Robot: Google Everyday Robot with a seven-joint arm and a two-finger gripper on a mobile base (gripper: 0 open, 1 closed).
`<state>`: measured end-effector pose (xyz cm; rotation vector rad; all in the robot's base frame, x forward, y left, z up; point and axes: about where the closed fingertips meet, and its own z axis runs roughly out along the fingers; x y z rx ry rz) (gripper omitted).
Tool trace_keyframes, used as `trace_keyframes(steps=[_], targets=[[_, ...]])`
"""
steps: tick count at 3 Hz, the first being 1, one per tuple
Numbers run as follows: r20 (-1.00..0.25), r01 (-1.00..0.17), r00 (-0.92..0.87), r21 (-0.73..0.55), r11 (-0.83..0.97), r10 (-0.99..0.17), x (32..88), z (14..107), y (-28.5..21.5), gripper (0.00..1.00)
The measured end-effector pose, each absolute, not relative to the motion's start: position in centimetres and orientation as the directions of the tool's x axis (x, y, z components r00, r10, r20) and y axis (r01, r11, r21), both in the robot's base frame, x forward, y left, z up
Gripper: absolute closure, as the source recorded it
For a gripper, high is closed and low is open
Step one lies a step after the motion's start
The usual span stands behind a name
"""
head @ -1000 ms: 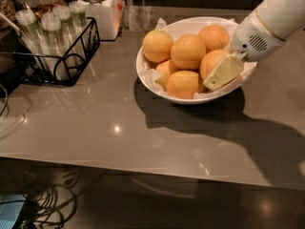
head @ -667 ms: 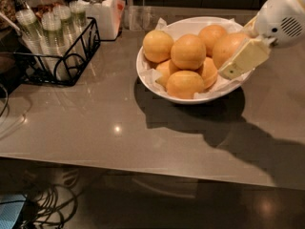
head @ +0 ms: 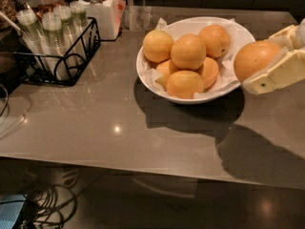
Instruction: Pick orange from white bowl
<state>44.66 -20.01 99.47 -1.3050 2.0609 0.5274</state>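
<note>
Gripper (head: pixel 265 61): hung at the three o'clock edge of the view, clenched on the orange (head: pixel 251 58), one pale finger over it and one under. Held the fruit just outside the white bowl (head: pixel 177 97), at three o'clock from its rim, seemingly lifted, to judge by the shadow thrown toward six o'clock.

Nearest, the grey table (head: pixel 119 128). Further in, the bowl, with several other oranges (head: pixel 188 51) heaped on crinkled paper. Farthest, toward ten o'clock, a wire rack (head: pixel 71 70) of plastic cups and a lidded jar (head: pixel 97 6).

Looked like the lift-out step, all but finished. Called next for a firm squeeze and a steady carry away from the rim, without brushing the heap.
</note>
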Motion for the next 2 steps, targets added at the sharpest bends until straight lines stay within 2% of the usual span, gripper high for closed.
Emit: trace_keyframes(steps=[2], targets=[[-0.714, -0.904, -0.302, 0.004, 0.428, -0.631, 44.46, 100.16, -19.59, 1.0]])
